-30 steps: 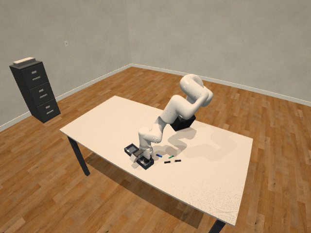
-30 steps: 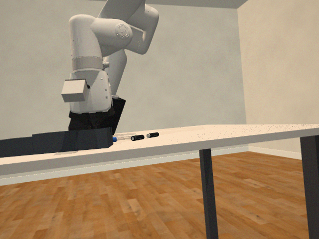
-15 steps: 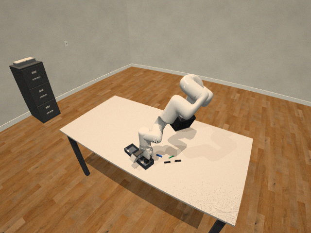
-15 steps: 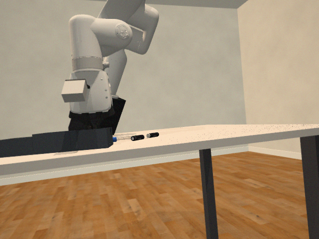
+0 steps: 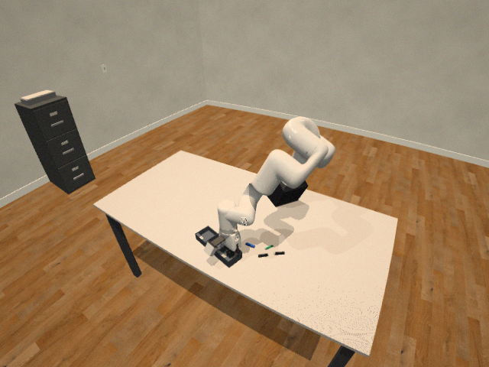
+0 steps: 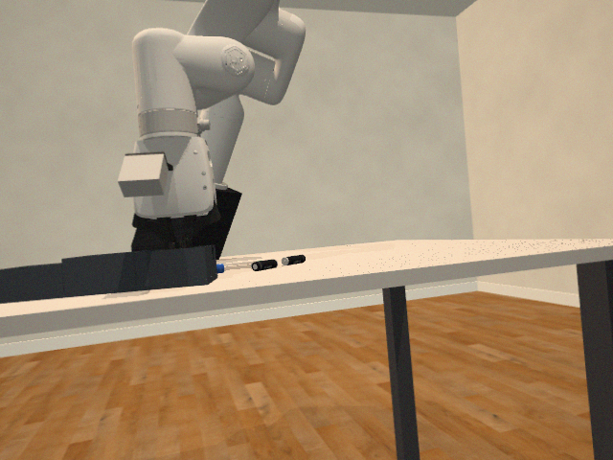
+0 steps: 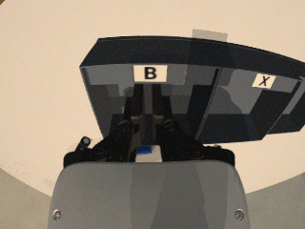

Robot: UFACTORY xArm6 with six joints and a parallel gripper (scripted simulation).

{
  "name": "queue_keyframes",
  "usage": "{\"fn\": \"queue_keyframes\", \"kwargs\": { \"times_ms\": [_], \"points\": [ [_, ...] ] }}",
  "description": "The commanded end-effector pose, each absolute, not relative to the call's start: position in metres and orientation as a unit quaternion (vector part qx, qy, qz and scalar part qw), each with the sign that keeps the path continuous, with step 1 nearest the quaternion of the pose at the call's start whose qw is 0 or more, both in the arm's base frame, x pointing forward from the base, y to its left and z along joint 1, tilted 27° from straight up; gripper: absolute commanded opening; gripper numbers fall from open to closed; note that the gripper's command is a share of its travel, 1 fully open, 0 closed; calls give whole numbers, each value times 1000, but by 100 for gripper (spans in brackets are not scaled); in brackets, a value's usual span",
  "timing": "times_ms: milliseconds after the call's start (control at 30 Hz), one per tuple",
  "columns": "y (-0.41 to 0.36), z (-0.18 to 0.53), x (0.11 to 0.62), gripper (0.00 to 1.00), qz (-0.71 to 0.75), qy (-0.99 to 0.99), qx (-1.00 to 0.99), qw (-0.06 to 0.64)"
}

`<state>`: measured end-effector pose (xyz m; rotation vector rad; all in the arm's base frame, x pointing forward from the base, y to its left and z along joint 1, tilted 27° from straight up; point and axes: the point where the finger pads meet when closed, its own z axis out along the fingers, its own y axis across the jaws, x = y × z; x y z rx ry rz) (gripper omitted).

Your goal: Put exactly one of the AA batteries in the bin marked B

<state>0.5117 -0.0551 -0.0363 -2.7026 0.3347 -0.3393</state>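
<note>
The row of dark bins stands near the table's front edge. Bin B is the end one, with bin X beside it. My gripper's fingers stand a little apart and reach down into bin B. In the exterior view the bin wall hides the fingers. On the table beside the bins lie a blue battery, a green one and two black ones. The blue one also shows in the wrist view, partly hidden by my gripper.
The arm's black base stands at the table's far side. The bins stand close to the table's front edge. A filing cabinet stands on the floor far to the left.
</note>
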Motion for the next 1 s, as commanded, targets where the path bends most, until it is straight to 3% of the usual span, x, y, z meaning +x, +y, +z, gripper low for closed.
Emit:
{"fn": "queue_keyframes", "kwargs": {
  "times_ms": [0, 967],
  "points": [
    [-56, -35, 513, 7, -123, 120, -965, 197],
    [-63, -16, 507, 7, -123, 120, -965, 197]
  ]
}}
